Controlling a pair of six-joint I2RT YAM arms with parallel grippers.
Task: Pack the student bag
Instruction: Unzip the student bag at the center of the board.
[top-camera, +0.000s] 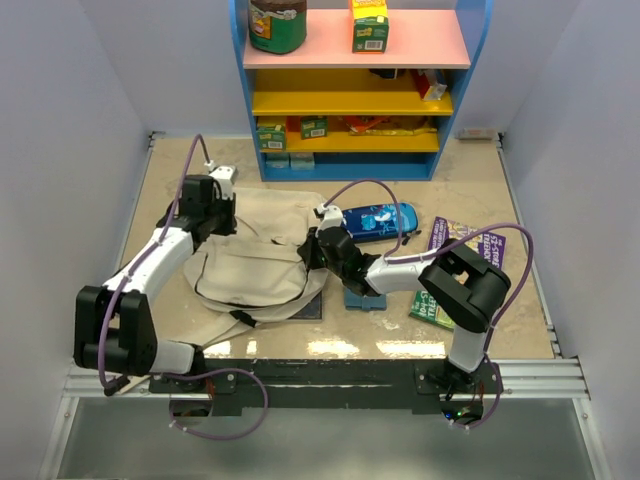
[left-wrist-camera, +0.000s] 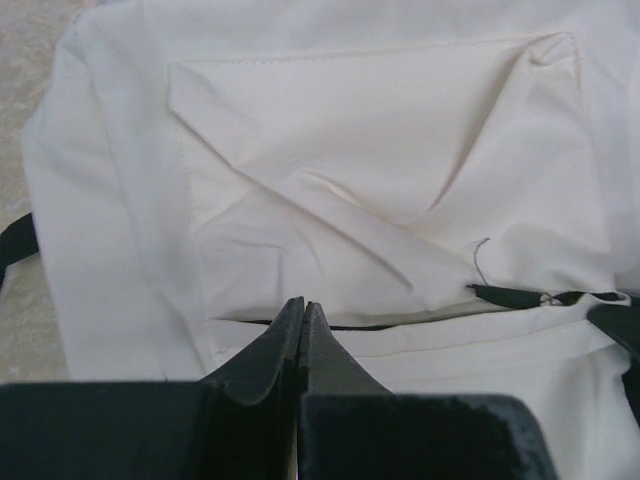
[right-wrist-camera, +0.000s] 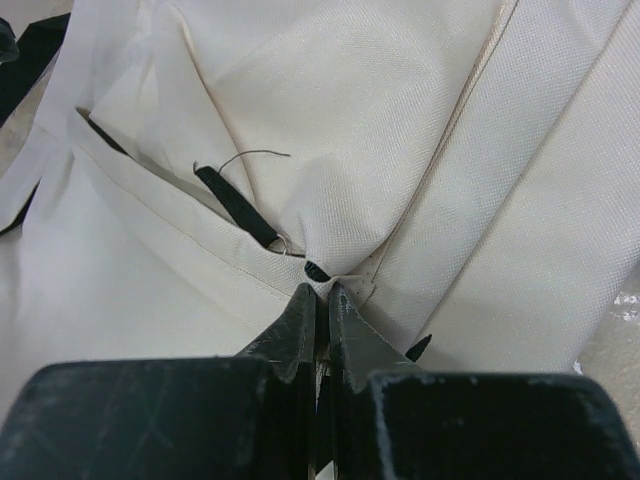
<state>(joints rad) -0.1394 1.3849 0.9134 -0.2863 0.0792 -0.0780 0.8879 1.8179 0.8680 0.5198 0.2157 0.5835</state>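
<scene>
The left fingers (left-wrist-camera: 302, 325) are clenched at the bag's (top-camera: 255, 275) far-left part, tips in the air above the cloth by the zip (left-wrist-camera: 510, 294). No cloth is caught between them. The bag lies flat on the left half of the surface (top-camera: 480, 180), reaching its middle. The right fingers (right-wrist-camera: 318, 310) pinch a fold at its right side. A hard pull could slip the thin canvas free. As the left holds nothing, the limp bag may drag toward the case (top-camera: 378, 221) rather than open.
</scene>
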